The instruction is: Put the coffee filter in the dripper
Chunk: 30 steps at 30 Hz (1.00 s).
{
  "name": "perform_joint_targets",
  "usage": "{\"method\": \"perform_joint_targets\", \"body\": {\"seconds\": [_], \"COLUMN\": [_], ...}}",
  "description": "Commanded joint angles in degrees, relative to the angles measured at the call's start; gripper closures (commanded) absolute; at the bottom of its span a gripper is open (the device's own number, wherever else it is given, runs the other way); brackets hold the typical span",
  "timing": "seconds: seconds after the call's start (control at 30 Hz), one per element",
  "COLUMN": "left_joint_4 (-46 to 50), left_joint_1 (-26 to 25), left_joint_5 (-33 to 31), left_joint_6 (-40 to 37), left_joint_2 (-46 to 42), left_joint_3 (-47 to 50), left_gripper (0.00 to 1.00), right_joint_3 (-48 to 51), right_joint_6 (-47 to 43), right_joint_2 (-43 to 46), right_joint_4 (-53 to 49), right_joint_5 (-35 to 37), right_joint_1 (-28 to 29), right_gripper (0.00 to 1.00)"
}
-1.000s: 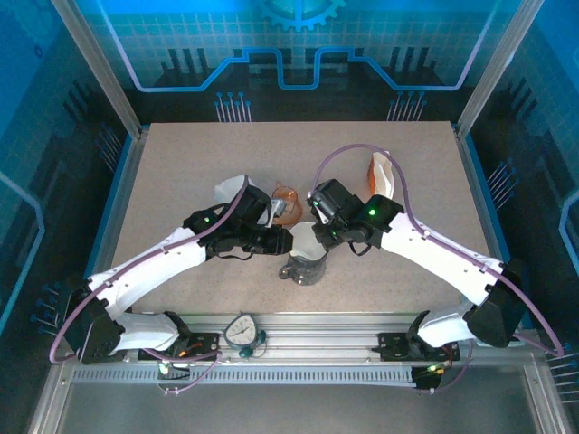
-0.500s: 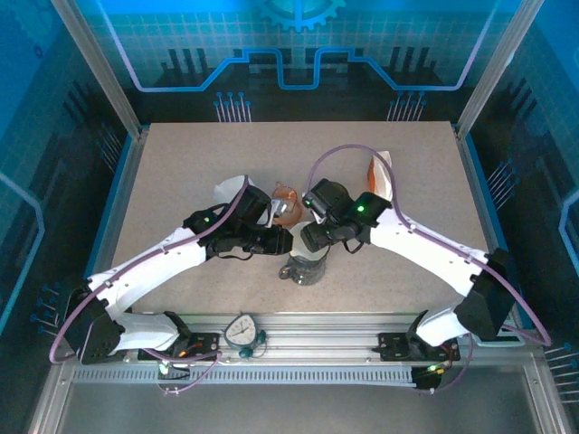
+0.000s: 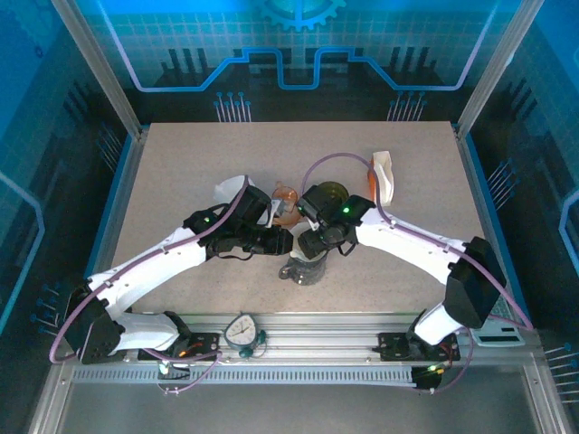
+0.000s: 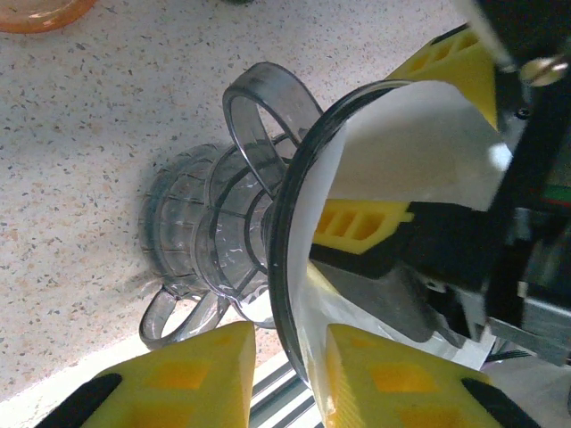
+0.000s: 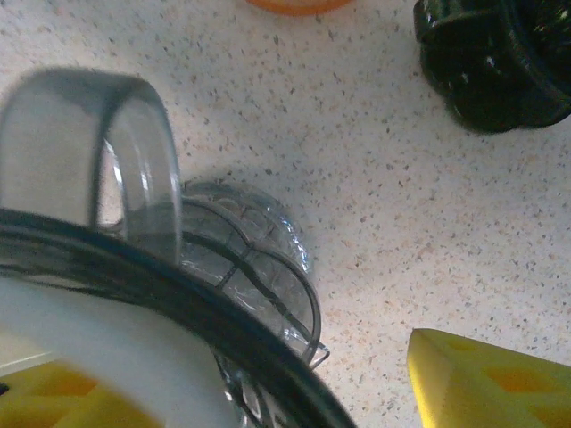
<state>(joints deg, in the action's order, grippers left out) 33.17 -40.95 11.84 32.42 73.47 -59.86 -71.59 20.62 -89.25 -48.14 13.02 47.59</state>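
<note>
Rim of one clear dripper (image 4: 214, 241) is beside left pincer (image 4: 285, 343); right pincer (image 5: 223, 366) gapes open beside one white filter (image 4: 419, 134).

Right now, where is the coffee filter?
In the left wrist view, the white coffee filter lies inside the rim of the clear dripper, which is at the near centre of the table.
</note>
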Motion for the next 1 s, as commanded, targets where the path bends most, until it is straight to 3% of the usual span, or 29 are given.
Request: {"method": "perform_joint_targets", "body": {"seconds": [0.0,0.3,0.47,0.97], "left_joint_4": [-0.11,-3.02,-3.63,-2.29], "left_joint_1": [-0.1,0.23,0.26,0.25], "left_joint_5": [-0.1,1.27,1.79,1.79], "left_joint_6": [-0.65,2.03,2.14,1.5], "left_joint_2": [-0.24,-1.96,-1.59,-0.42], "left_joint_3": [0.62,1.15,0.62,1.49], "left_gripper": [0.71,0.53,0.48,0.91], "right_joint_3": [0.97,1.37,1.28,1.04], "right_joint_6": [0.83,1.19,1.42,1.55], "right_joint_2": [-0.89,-1.8,-1.65,-1.71], "right_joint_4": [1.15,1.19,1.2,0.96], "right_joint_5": [-0.62,0.24,0.32,0.79], "right_joint_1": [0.63,0.91,0.9,0.83], "right_gripper": [0.3,0.3,0.3,0.3]}}
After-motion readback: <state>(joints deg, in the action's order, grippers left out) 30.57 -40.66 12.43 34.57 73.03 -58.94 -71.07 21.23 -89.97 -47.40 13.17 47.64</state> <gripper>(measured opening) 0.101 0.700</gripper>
